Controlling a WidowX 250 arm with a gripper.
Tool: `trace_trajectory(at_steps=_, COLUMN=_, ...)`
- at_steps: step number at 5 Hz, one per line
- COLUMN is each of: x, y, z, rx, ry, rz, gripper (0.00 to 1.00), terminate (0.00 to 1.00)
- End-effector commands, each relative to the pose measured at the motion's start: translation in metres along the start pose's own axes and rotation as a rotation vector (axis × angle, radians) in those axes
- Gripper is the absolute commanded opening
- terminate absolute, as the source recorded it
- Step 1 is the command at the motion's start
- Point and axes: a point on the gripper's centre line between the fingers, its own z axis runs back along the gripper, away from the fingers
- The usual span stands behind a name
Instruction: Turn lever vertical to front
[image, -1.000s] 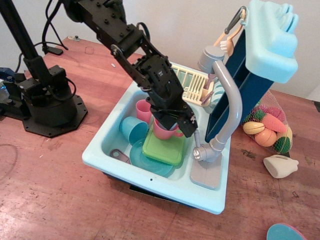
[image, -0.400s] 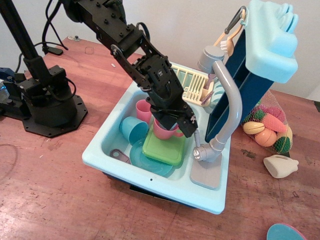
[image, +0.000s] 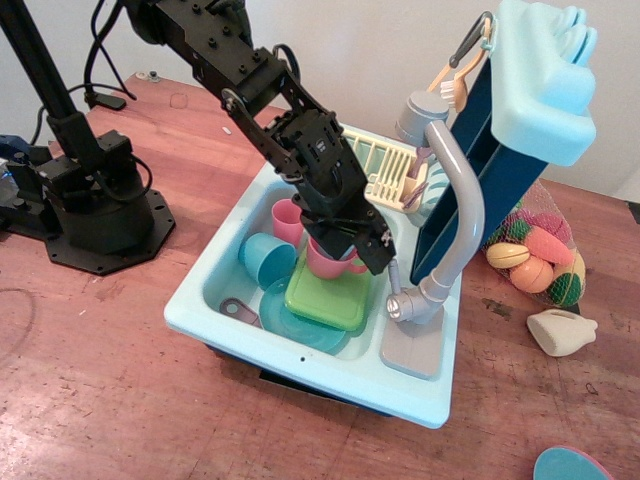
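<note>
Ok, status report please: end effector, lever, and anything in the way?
End effector low over sink, beside lever; contact unclear. Lever stick upright at faucet base. Pink cup close under arm.

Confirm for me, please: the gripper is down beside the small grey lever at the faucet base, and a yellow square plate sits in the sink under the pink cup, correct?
Not quite. The square plate under the pink cup is green, not yellow, as the observation.image view shows. The rest holds: the gripper is down beside the small grey lever at the faucet base, over the sink.
</note>
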Motion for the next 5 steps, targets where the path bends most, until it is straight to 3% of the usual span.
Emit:
trace_trajectory(at_steps=1, x=-0.01, y=-0.003, z=-0.013, rx=0.013, ry=0.051, rz=0.027, gripper=1.0, terminate=0.0)
trace_trajectory(at_steps=2, x=-0.033, y=0.01, z=-0.03, rx=0.043, ry=0.105, rz=0.058, gripper=1.0, terminate=0.0)
trace_trajectory(at_steps=4, x=-0.04, y=0.015, z=-0.026, rx=0.041, ry=0.173, rz=0.093, gripper=1.0, terminate=0.0)
trace_trajectory(at_steps=5, x=-0.04, y=0.015, z=-0.026, rx=0.041, ry=0.173, rz=0.093, gripper=1.0, terminate=1.0)
